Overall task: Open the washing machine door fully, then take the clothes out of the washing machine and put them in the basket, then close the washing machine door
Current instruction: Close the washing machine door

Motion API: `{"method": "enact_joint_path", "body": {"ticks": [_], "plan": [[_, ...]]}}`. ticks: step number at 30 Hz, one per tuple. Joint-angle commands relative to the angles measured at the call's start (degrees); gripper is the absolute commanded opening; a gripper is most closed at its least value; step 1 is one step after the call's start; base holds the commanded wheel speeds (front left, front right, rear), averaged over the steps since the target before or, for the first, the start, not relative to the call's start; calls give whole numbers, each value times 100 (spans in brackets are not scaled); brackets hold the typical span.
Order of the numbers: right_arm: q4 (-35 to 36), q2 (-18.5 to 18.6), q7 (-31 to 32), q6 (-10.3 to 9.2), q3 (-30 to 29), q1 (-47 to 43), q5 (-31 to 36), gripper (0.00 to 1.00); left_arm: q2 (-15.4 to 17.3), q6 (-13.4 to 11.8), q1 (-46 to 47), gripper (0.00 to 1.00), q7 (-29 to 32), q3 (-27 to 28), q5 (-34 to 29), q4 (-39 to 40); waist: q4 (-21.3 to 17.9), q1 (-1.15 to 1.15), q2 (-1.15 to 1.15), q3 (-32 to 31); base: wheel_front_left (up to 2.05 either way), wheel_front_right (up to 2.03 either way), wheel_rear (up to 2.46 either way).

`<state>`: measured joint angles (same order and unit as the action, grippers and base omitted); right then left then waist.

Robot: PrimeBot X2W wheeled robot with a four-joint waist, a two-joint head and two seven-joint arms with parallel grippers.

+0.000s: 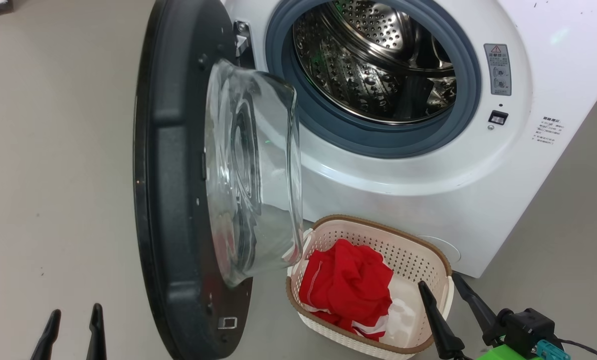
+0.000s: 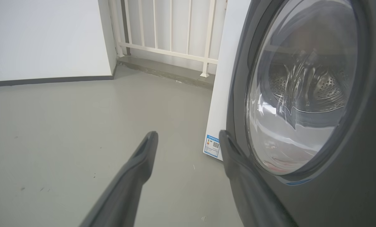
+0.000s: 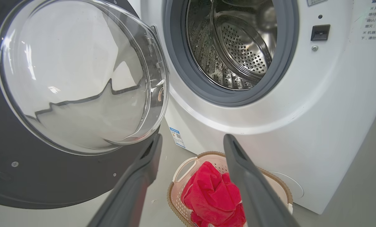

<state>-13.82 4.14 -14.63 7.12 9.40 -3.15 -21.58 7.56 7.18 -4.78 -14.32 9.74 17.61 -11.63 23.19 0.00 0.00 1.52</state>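
Observation:
The washing machine (image 1: 403,190) stands with its steel drum (image 1: 378,60) showing no clothes. Its door (image 1: 178,190) hangs wide open to the left, glass bowl (image 1: 251,170) facing the drum. The red clothes (image 1: 348,287) lie bunched in the cream basket (image 1: 441,262) on the floor before the machine. My right gripper (image 1: 441,284) is open over the basket's right side, holding nothing. My left gripper (image 1: 74,314) is open at the lower left, outside the door. In the left wrist view the left gripper (image 2: 188,137) points past the door's outer face (image 2: 358,176), right finger close to the rim. The right wrist view shows the clothes (image 3: 211,195) between the right gripper's fingers (image 3: 244,176).
Grey floor (image 1: 53,175) spreads to the left of the door. A white wall and a pale railing (image 2: 172,34) stand behind the machine's side. A blue label (image 2: 212,145) sits low on the machine's side panel.

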Motion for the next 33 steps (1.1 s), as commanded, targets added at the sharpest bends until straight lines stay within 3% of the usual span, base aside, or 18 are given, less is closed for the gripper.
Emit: {"method": "enact_joint_path", "body": {"ticks": [1, 7, 9, 10, 11, 18, 26, 33], "plan": [[118, 27, -37, 36, 128, 62, 24, 100, 97, 31, 90, 100, -68, 185, -29, 132, 2, 0, 0, 5, 0, 0, 0], [109, 24, -37, 36, 146, 75, 12, 100, 152, 31, 187, 100, -68, 108, 417, 43, 13, 0, 0, 1, 0, 0, 0], [102, 26, -37, 36, 160, 84, 9, 100, 257, 31, 246, 49, -68, 37, 703, 14, 16, 0, 0, -3, 0, 0, 0], [99, 26, -37, 36, 168, 88, 9, 100, 348, 31, 277, 33, -68, -24, 837, -5, 20, 0, 0, -5, 0, 0, 0], [97, 26, -37, 36, 174, 92, 9, 100, 457, 31, 313, 2, -68, -58, 936, -22, 23, 0, 0, -5, 0, 0, 0], [95, 33, -37, 36, 229, 145, 9, 100, 1187, 31, 686, 0, -68, -402, 1828, -19, -9, 0, 0, 32, 0, 0, 0], [131, 30, -37, 36, 211, 164, 37, 100, 2165, 31, 1066, 0, -68, -1165, 3842, 508, -81, 0, 0, 133, 0, 0, 0], [144, 21, -37, 36, 201, 228, 66, 100, 3055, 31, 1285, 0, -68, -1931, 4929, 1007, -184, 0, 0, 248, 0, 0, 0]]}}
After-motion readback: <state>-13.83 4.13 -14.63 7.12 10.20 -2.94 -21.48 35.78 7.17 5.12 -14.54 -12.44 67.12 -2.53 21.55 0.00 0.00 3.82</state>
